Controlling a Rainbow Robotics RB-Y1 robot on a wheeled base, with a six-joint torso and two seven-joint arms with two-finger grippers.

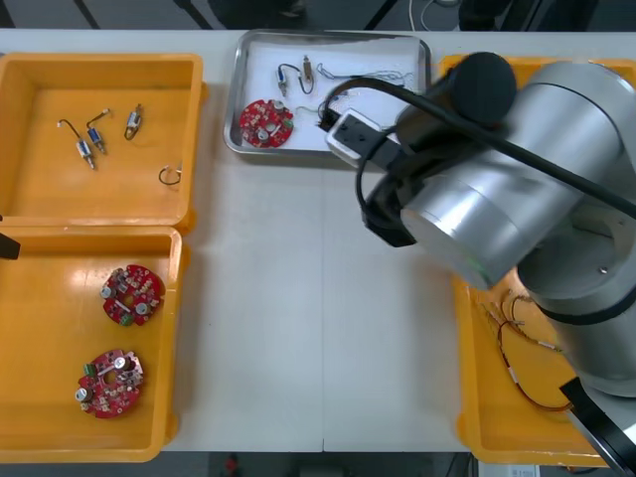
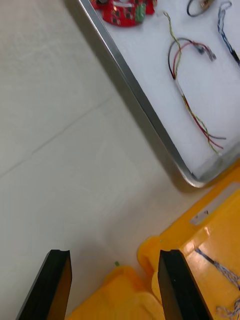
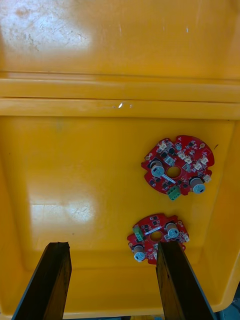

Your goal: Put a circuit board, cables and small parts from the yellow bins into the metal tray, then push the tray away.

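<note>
— Where's the circuit board (image 1: 265,123)?
— Inside the metal tray (image 1: 260,62), with a red and yellow cable (image 2: 192,107) and a small metal part (image 1: 307,70) near it.
— And the right pincer (image 2: 114,255)?
— Fingers apart, empty, over the worktop (image 2: 60,125) just off the tray's corner.
— And the left pincer (image 3: 112,247)?
— Apart too, above a yellow bin (image 3: 75,150) left of the tray, with two more boards (image 3: 177,165) in it.

Metal tray (image 1: 260,55): white inside, far middle of table.
Tray contents: red circuit board (image 1: 265,123), red-and-yellow cable (image 2: 192,112), blue-white cable (image 2: 220,25), small metal part (image 1: 307,70); all lying flat.
Left near bin (image 1: 40,378): two boards (image 1: 132,294), apart.
Left far bin (image 1: 40,169): small metal parts (image 1: 94,134), scattered.
</note>
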